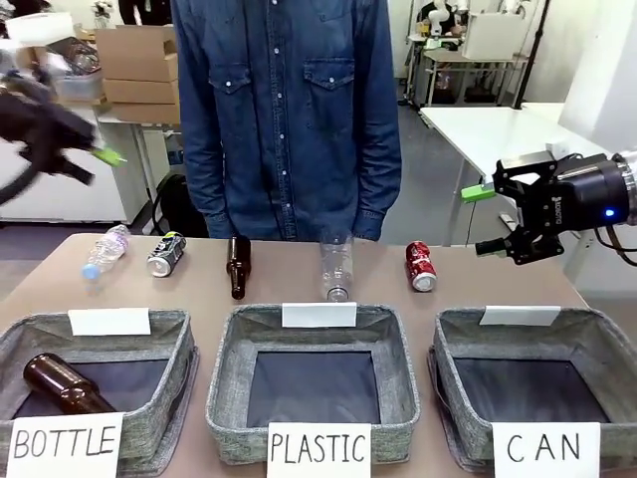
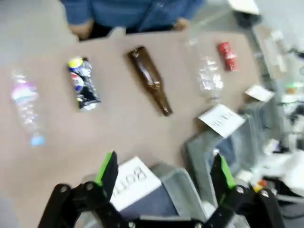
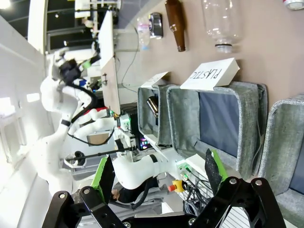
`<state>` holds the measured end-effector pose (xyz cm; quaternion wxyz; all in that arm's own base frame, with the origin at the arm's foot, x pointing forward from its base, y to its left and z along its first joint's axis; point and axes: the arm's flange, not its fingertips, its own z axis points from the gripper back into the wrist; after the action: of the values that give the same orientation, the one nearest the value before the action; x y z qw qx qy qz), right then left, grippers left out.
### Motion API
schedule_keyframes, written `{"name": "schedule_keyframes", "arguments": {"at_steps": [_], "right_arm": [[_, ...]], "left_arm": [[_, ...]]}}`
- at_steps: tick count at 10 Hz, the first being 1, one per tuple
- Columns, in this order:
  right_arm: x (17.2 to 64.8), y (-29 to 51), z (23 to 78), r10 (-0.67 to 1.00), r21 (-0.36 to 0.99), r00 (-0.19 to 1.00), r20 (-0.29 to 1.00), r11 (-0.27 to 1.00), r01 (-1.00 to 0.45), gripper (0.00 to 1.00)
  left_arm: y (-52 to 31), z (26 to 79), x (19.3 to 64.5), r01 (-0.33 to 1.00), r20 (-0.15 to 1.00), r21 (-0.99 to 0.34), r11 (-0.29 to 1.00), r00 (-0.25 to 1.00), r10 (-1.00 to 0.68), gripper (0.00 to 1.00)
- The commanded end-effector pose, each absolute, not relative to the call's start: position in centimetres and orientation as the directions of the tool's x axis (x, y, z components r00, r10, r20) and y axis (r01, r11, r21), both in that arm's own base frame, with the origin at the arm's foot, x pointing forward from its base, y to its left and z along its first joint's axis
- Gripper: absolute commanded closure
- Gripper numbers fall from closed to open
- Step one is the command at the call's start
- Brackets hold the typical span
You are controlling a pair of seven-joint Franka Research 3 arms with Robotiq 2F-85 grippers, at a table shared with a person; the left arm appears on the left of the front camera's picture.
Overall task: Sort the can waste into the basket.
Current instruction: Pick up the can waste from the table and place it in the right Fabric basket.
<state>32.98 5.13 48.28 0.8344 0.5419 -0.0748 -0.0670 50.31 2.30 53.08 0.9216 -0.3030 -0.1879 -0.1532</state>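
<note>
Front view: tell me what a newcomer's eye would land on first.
Three grey baskets line the near edge: the BOTTLE basket, with a brown bottle lying inside, the PLASTIC basket and the CAN basket. Behind them, a red can and a dark can lie on the table, before a person in a denim shirt. The right gripper hangs open at the right.

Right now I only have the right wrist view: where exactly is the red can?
Observer: The red can lies on its side just beyond the CAN basket, right of the clear bottle.
Operator: And my right gripper?
Observer: The right gripper hangs open, up and to the right of that can, touching nothing.
Operator: Anyone in the way?
Observer: A person stands at the far side, behind the brown bottle and the clear bottle.
</note>
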Motion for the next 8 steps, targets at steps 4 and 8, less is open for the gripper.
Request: {"name": "schedule_keyframes", "arguments": {"at_steps": [4, 8], "right_arm": [[33.2, 5.4, 48.6, -0.205, 0.926, 0.978, 0.045, 0.377, 0.037, 0.00], [33.2, 5.4, 48.6, -0.205, 0.926, 0.978, 0.045, 0.377, 0.037, 0.00]], "left_arm": [[-5.7, 46.7, 63.5, 0.150, 0.155, -0.240, 0.959, 0.981, -0.114, 0.00], [-6.5, 39.5, 66.3, 0.127, 0.081, -0.129, 0.983, 0.990, -0.118, 0.00]]}}
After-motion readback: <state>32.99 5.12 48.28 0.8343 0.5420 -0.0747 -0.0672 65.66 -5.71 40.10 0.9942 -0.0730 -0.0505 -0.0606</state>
